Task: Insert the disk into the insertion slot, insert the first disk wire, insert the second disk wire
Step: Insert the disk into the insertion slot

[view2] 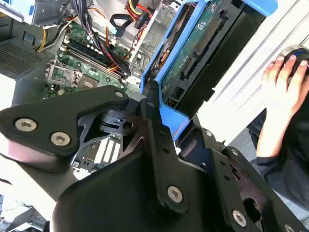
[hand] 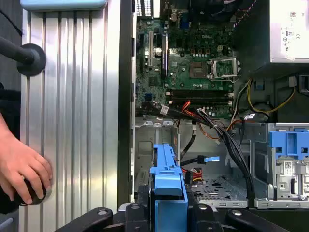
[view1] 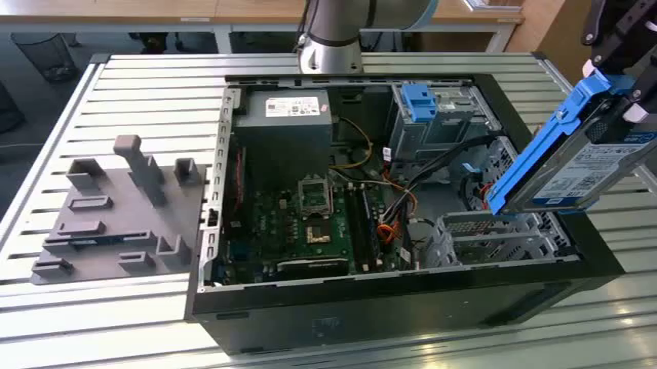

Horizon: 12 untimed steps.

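Note:
My gripper [view1: 619, 91] is shut on the disk [view1: 578, 157], a silver drive with a white label in a bright blue carrier. The disk hangs tilted on edge above the open computer case, at the exterior view's right. Below it and slightly to the exterior view's left sits the insertion slot [view1: 491, 234], a low silver perforated cage. In the first wrist view the carrier's blue edge [hand: 166, 181] rises from between my fingers, with the slot's perforated floor [hand: 217, 186] beyond it. In the second wrist view the disk's circuit-board side [view2: 198, 46] faces the camera. Loose black wires with a blue plug [hand: 208, 158] lie near the slot.
A taller grey bay with a blue latch [view1: 423, 104] stands behind the slot. The motherboard [view1: 308, 223] and power supply [view1: 282, 115] fill the case's other half. A grey fixture plate [view1: 113, 215] lies at the exterior view's left. A person's hand [hand: 21, 169] rests on a round black knob beside the case.

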Tool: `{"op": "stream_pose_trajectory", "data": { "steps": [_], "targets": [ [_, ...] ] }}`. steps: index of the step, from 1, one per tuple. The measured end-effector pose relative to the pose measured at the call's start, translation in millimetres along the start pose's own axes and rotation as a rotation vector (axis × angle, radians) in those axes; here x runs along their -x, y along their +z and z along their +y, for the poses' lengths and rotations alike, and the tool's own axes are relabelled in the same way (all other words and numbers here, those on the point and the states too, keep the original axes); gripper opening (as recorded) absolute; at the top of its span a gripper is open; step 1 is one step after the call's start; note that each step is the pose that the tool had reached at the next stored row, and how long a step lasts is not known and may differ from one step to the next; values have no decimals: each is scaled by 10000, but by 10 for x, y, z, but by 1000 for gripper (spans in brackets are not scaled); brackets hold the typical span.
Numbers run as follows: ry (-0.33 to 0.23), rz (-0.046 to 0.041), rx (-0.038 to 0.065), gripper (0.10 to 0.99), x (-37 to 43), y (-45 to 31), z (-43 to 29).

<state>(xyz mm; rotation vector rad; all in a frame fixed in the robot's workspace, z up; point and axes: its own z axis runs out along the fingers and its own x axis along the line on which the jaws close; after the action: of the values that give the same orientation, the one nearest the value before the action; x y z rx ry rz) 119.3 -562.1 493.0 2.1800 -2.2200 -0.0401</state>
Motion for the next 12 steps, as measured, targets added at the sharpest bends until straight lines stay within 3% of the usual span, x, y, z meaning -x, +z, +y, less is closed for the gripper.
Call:
{"op": "stream_pose_trajectory", "data": {
  "steps": [7, 12],
  "targets": [
    [0, 0, -4, 369, 0, 0, 0],
    [1, -2, -136, 369, 0, 6, 18]
  ]
}}
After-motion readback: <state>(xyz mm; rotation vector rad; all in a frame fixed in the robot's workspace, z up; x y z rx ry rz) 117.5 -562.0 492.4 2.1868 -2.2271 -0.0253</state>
